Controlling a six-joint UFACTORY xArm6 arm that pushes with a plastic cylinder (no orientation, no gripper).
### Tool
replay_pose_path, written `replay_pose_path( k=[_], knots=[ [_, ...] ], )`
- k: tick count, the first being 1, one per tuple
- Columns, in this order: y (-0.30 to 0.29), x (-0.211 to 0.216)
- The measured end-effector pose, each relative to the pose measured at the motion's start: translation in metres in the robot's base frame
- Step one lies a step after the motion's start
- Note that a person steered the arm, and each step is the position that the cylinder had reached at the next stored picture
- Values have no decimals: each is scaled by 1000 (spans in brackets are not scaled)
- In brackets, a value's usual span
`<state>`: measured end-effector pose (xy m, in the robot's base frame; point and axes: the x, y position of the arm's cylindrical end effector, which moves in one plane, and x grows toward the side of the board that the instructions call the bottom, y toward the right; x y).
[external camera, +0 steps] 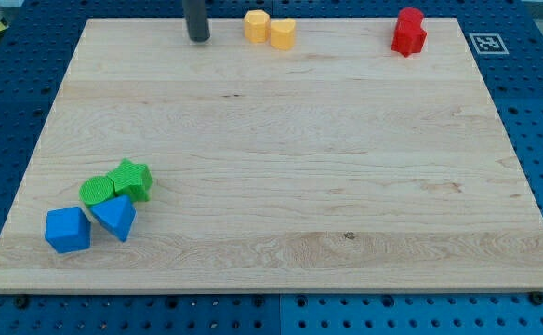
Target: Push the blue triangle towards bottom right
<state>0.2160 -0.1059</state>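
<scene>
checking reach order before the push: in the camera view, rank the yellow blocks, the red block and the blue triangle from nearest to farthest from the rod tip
Measured from my tip, at the view's top left of centre:
1. The pair of yellow blocks, just to its right along the top edge of the wooden board.
2. The blue triangle, at the bottom left, below the green blocks.
3. The red block, at the top right.

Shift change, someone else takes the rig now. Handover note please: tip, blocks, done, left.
My tip sits at the view's top edge, left of the two yellow blocks, far from the blue triangle.
Blue triangle: bottom left, apparently touching the blue cube, green round block and green star.
Red block: top right.
Done: no sign of a push.
Left: bring the tip to the triangle's upper-left side, push toward bottom right.
</scene>
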Motion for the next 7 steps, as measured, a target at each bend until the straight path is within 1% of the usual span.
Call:
replay_pose_path(
  k=[1,4,5,7],
  knots=[
    [18,-19],
    [23,-23],
    [37,-23],
    [124,-22]
  ],
)
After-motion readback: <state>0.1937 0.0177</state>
